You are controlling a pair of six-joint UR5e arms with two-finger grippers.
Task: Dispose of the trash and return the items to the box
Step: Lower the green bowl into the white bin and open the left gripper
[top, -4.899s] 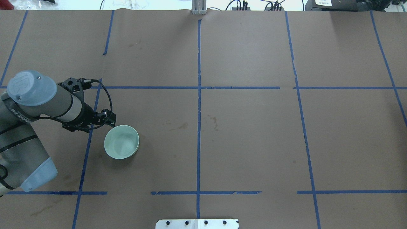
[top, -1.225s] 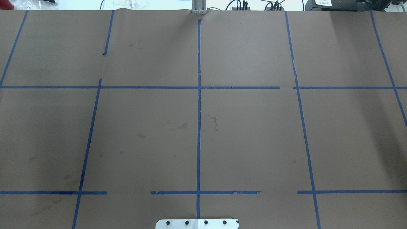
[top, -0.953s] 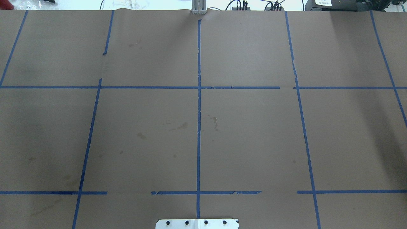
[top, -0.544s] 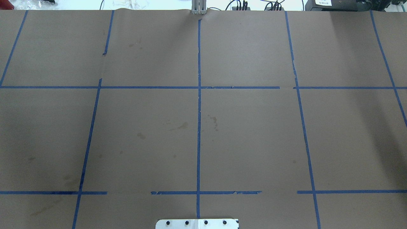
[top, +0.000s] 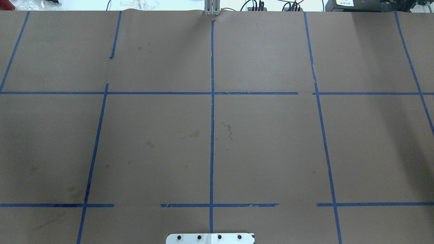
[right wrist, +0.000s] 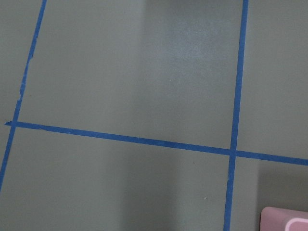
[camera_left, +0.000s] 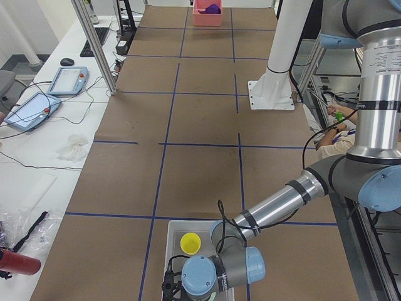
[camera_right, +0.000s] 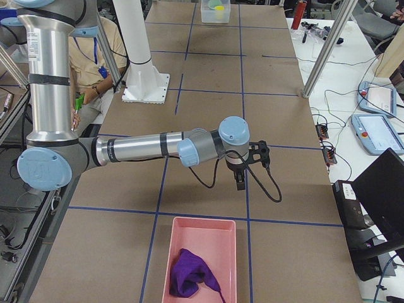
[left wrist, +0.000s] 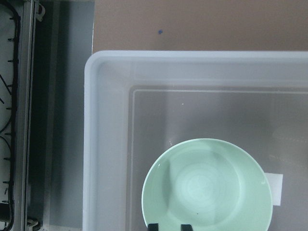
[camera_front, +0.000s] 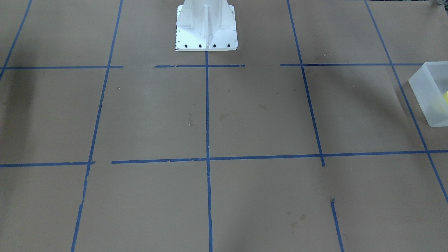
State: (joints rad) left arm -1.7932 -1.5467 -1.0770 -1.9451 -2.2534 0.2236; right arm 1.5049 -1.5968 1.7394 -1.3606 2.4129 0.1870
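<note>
The bowl (left wrist: pixel 207 185) is round, shallow and mint green, with a smooth glossy inside and faint rings at its centre. It sits right way up inside the box (left wrist: pixel 106 62), toward one corner, with the box wall just beside it on one side. The cup (camera_left: pixel 190 242) is small and bright yellow, standing mouth up in the same box, apart from the bowl. The box is a frosted white plastic bin with straight walls and rounded corners. It stands at the end of the table (top: pixel 264 142) on the robot's left.

There is one bowl, one cup and one box.

The left gripper (left wrist: pixel 169 227) hangs directly over the box. Only its two dark fingertips (left wrist: pixel 153 226) show, at the bottom edge of the wrist view. They stand slightly apart at the bowl's near rim, with green between them. I cannot tell whether they pinch the rim or stand clear of it. The left arm (camera_left: pixel 276 204) reaches low over that end of the table.

The table is covered in brown paper marked with a grid of blue tape (top: pixel 212 118). The white robot base (camera_front: pixel 206 26) stands at its edge.

The right arm (camera_right: pixel 139 148) stretches out over the other end, with the right gripper (camera_right: pixel 240 184) pointing down above the paper. I cannot tell how its fingers are set. Near it is one pink bin (camera_right: pixel 202 221) holding one crumpled purple cloth (camera_right: pixel 189 274).
</note>
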